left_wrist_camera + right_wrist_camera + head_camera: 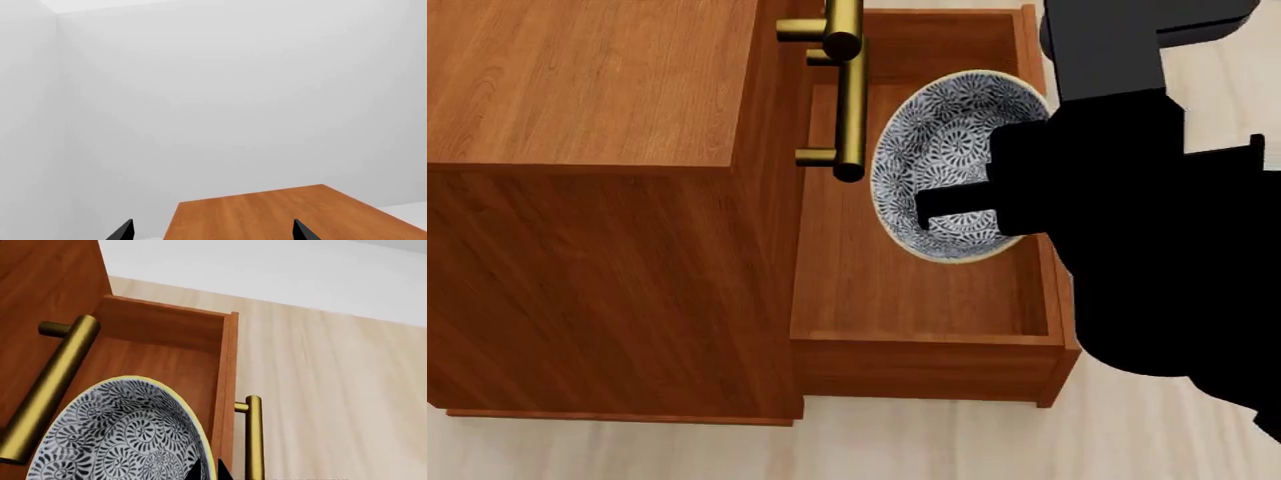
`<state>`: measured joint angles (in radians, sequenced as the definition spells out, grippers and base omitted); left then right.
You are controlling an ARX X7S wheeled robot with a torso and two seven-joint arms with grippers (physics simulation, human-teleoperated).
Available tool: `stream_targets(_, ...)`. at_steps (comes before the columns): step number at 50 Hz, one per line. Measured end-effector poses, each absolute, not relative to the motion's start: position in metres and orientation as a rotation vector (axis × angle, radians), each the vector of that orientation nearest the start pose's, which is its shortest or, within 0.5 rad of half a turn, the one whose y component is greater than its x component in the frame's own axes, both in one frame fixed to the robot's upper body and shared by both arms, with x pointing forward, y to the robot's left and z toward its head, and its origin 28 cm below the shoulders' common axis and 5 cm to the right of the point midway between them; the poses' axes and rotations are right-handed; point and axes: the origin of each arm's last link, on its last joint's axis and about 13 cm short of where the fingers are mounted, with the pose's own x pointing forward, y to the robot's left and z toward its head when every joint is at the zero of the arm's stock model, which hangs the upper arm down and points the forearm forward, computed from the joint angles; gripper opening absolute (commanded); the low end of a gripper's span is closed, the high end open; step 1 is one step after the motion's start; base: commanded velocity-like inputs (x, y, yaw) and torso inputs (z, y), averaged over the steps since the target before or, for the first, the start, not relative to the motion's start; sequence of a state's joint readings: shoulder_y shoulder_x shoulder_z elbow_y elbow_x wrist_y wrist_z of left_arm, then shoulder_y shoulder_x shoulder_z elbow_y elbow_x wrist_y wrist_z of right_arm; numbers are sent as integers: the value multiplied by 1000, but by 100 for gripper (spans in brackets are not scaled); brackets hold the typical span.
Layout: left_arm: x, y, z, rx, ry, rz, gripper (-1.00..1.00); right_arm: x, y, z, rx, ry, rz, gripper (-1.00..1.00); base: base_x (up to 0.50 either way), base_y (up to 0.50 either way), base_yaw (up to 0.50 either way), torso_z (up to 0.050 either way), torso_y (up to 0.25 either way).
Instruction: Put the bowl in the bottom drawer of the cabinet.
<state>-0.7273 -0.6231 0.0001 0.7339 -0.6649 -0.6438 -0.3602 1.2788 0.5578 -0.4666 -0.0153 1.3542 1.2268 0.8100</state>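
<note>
The bottom drawer [894,290] stood open at frame centre; the right gripper [961,212] pinched the bowl [941,150] tilted over it. Release remained.

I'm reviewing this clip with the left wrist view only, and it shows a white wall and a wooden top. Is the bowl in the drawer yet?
Observer: In the head view the bowl is steeply tilted over the open bottom drawer. I cannot tell whether it touches the drawer floor.
Operator: What holds it?
Observer: The right gripper is clamped on its rim, with one finger across the patterned inside.
Operator: Which way is the drawer pulled out?
Observer: It stands out of the cabinet toward the head view's right.
</note>
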Motion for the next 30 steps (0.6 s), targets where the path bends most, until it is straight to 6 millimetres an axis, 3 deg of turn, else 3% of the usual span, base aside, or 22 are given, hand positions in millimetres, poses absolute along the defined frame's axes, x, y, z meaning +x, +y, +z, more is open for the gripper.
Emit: stream_targets(30, 228, 265, 290, 129, -695, -23, 100, 312, -121, 280, -158, 324, 43, -100, 0, 0, 0, 0, 0)
